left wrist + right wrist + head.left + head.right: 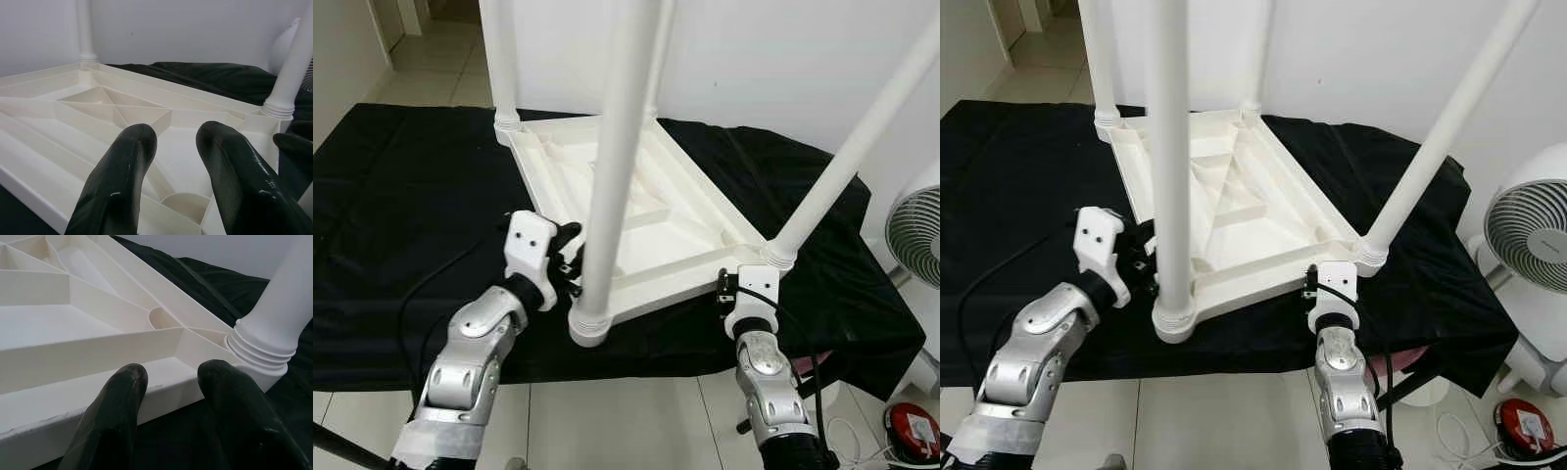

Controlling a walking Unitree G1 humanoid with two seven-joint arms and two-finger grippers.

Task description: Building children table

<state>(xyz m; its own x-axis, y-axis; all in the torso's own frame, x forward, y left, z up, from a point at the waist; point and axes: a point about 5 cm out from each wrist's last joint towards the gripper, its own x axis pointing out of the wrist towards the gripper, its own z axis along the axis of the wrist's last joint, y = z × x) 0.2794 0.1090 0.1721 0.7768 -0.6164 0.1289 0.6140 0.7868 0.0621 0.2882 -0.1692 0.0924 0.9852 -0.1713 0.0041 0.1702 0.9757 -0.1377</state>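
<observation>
Black cloth [401, 196] covers a tabletop; mid-frame the upturned white table [636, 225] shows all four legs fitted. Left gripper [176, 161] and right gripper [168, 396], both open, flank its near edge. Likely next: grasp and flip it.

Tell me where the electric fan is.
The white fan stands on the tiled floor at the robot's far right, beside the black cloth under the upturned table.
</observation>
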